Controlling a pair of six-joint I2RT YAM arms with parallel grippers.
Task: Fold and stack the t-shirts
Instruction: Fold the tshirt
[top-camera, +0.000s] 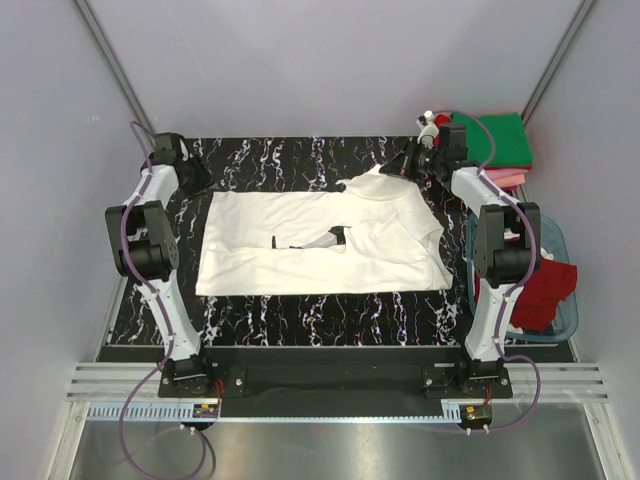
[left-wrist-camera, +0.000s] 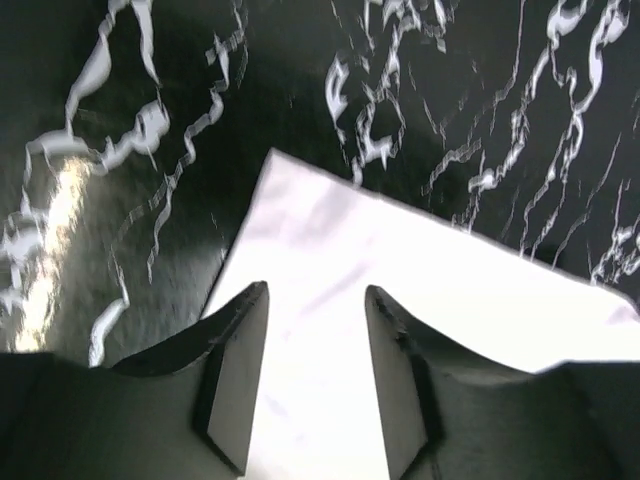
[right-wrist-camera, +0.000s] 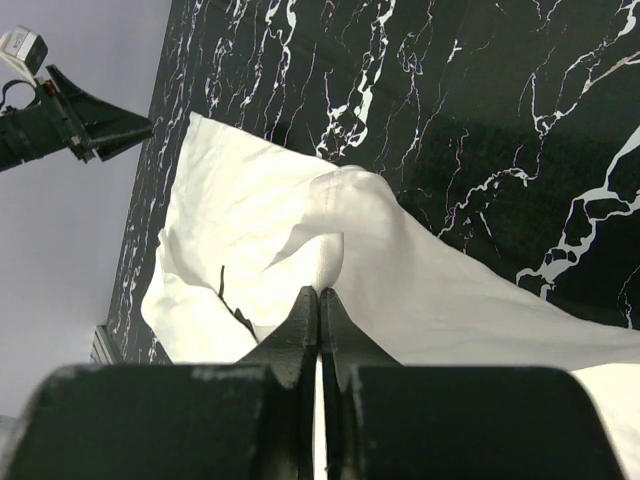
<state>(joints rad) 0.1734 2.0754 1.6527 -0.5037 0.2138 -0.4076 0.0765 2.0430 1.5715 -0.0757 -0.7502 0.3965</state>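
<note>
A white t-shirt (top-camera: 310, 245) with a black print lies spread on the black marbled table (top-camera: 300, 315). My right gripper (top-camera: 405, 165) is shut on a pinched fold of the shirt's far right part (right-wrist-camera: 335, 255) and holds it lifted a little, fingertips together in the right wrist view (right-wrist-camera: 320, 292). My left gripper (top-camera: 197, 182) is open at the shirt's far left corner. In the left wrist view (left-wrist-camera: 318, 300) its fingers straddle the white cloth (left-wrist-camera: 400, 280) just above the corner, holding nothing.
A folded green t-shirt (top-camera: 492, 140) lies on a pink one (top-camera: 510, 178) at the back right. A translucent plastic tub (top-camera: 562, 250) at the right holds a dark red shirt (top-camera: 545, 290). Grey walls close in on both sides.
</note>
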